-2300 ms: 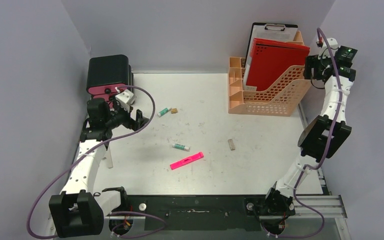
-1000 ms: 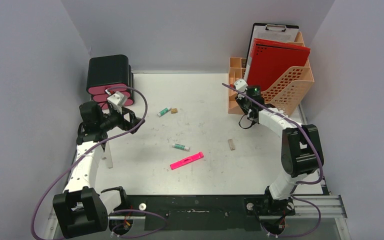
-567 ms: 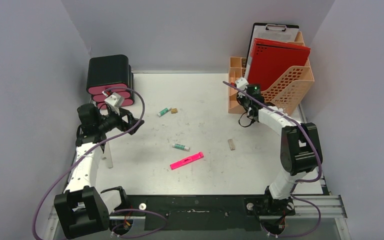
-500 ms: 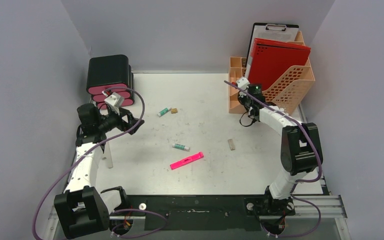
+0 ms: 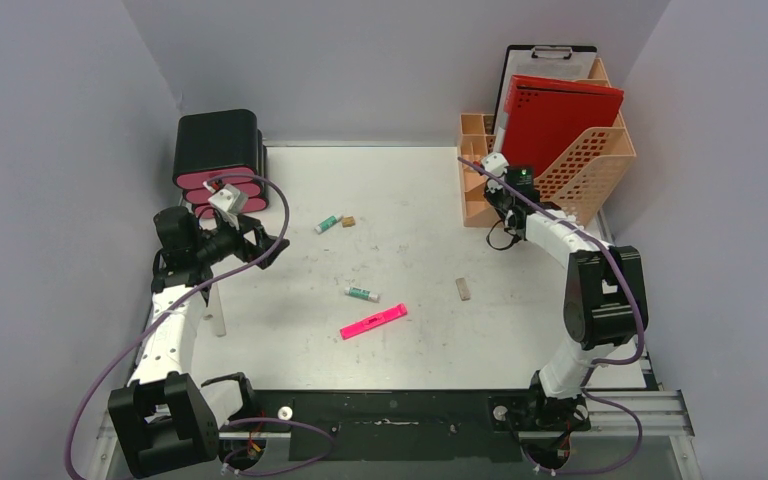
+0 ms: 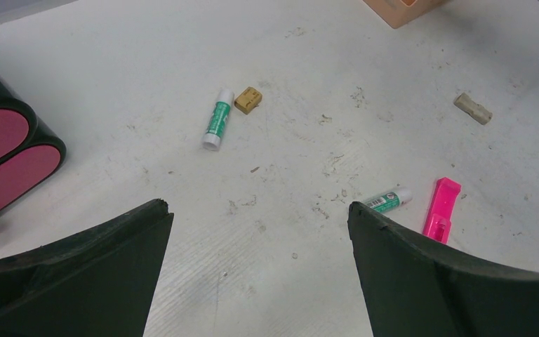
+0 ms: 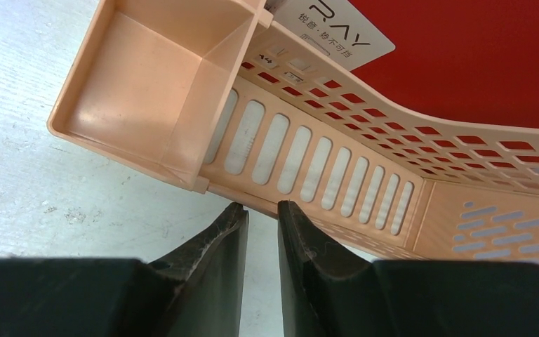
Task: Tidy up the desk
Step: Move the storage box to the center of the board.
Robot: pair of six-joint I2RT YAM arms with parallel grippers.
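Two sets of jaws, both empty. I saw the left jaws spread wide above the counter (image 6: pixel 288 42), with a green glue stick (image 6: pixel 217 119) and a pink highlighter (image 6: pixel 442 209) lying ahead of them. The right jaws were almost closed, tips just beside the orange rack (image 7: pixel 147 77), the same counter beneath them.

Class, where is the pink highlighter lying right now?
In the top view, the pink highlighter lies on the desk, front centre, just below the nearer green glue stick.
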